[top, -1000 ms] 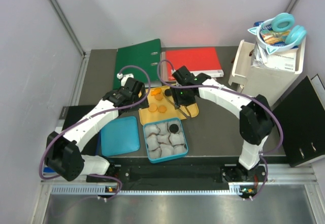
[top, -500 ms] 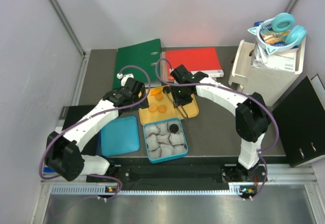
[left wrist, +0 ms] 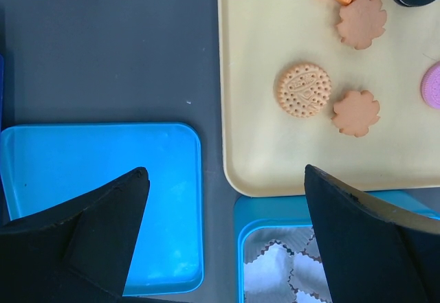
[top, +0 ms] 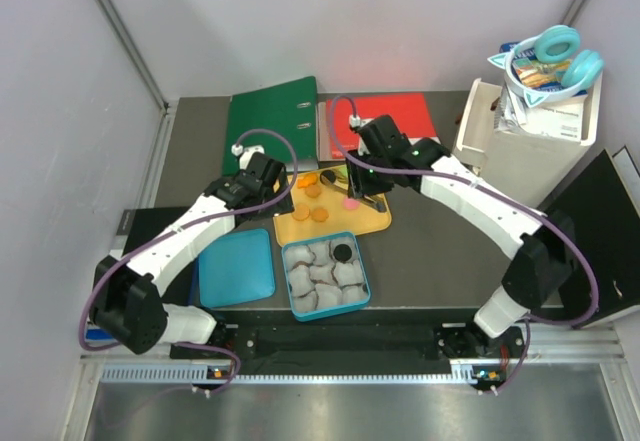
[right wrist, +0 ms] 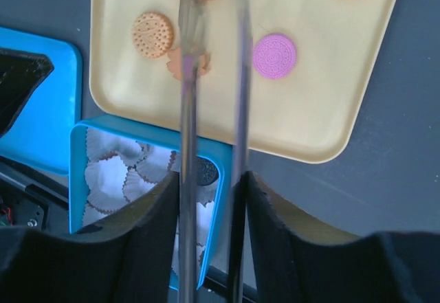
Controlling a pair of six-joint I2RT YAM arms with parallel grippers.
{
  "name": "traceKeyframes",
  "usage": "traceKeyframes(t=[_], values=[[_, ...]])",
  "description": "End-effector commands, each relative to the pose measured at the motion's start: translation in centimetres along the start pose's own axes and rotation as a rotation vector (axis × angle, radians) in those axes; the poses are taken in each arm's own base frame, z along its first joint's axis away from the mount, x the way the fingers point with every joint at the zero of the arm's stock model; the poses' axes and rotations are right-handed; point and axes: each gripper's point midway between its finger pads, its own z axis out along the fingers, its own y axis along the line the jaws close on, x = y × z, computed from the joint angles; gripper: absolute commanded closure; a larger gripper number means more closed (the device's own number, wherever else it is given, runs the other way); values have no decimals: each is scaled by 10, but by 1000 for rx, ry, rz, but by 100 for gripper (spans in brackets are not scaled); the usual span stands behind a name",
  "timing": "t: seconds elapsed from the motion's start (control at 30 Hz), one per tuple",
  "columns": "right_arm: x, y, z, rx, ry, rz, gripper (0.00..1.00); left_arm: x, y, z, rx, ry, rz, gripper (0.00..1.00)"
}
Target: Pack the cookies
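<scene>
Nearest the arm bases: blue box [left wrist: 275, 210] of paper cups [left wrist: 282, 268], one black cookie [top: 342, 252] inside. Left gripper [left wrist: 225, 176] spread wide above lid [left wrist: 103, 159] and tray [left wrist: 261, 159] edge. Farther: loose cookies [left wrist: 304, 89] on tray; right gripper [right wrist: 210, 179] pinching tongs [right wrist: 187, 76] over them.

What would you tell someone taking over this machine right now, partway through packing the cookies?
Left tool: open, empty, above where the blue lid and tray edges meet.
Right tool: shut on tongs, tips over the tray.
Done: one black cookie in the blue box of paper cups.
To do: cookies on the tray, among them orange ones and a pink one; then likely the lid.
</scene>
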Motion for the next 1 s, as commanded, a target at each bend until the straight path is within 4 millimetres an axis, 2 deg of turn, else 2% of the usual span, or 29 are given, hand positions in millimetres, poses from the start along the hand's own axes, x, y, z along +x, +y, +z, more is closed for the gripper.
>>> traceKeyframes(t=[0.0, 0.03, 0.13, 0.3, 0.43, 0.47, 0.77, 0.87, 0.97], values=[[2, -3, -10, -10, -27, -15, 54, -15, -11, -2, 35, -38, -26, 1], [3, 0, -10, -34, -23, -16, 49, -15, -12, -3, 38, -36, -29, 1], [-3, 12, -8, -77, -35, -19, 44, -16, -12, -4, 39, -35, -32, 1], [-9, 21, 8, -97, -16, -42, 43, -17, -9, -8, 33, -39, -35, 1], [-21, 29, 18, -117, -23, -44, 43, -15, -4, -11, 20, -42, -35, 1], [-19, 29, 26, -111, -6, -43, 43, -15, -2, -12, 17, -44, -35, 1], [-22, 37, 46, -135, 10, -32, 43, -10, 6, -14, -3, -44, -43, 1], [-17, 36, 55, -122, 31, -29, 46, -11, 7, -15, -7, -49, -38, 1], [-7, 30, 63, -96, 62, -26, 52, -11, 7, -15, -9, -49, -35, 1]])
